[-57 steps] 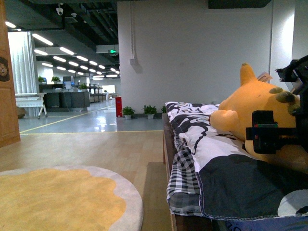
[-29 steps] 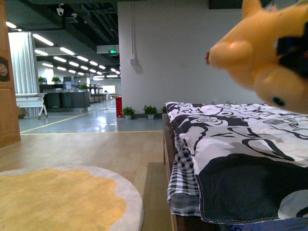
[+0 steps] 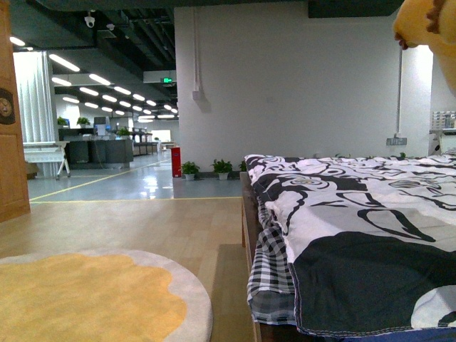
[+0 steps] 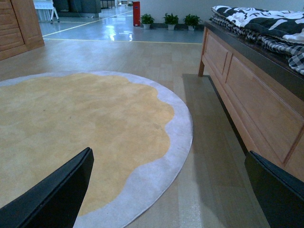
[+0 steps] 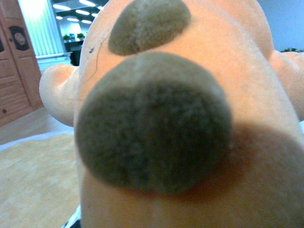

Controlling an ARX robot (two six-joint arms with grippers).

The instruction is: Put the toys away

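— Whereabouts of the plush animal [image 3: 429, 23]?
— Up in the air, well above the bed [image 3: 247, 214], crowded into the top corner of the front view on the robot's right. Only an orange-yellow bulge to see there, with everything else cut off by the frame.

— Why so high?
— Probably for clearance over the black-and-white quilt [image 3: 356, 206] on the way to wherever toys belong. Judged from the height alone.

— In the grip of the right end effector?
— Likely, going by the right wrist view: orange fur across most of it, plus two dull brown patches [image 5: 152, 123]. No fingers to see anywhere, though. Cannot tell whether clamped on the plush or not.

— And the left end effector [image 4: 168, 156]?
— Spread wide apart, carrying nothing. Hanging low over the floor, above the edge of the round yellow rug [image 4: 80, 128] with its grey scalloped border, near the bed. Parked out of the way, by the look of it.

— Anything else hard to make out?
— No toy box, basket or shelf in any view, so no telling the destination. Face, ears and eyes of the plush hidden as well. Brown patches possibly paw pads or markings, but too close and too blurred to settle.
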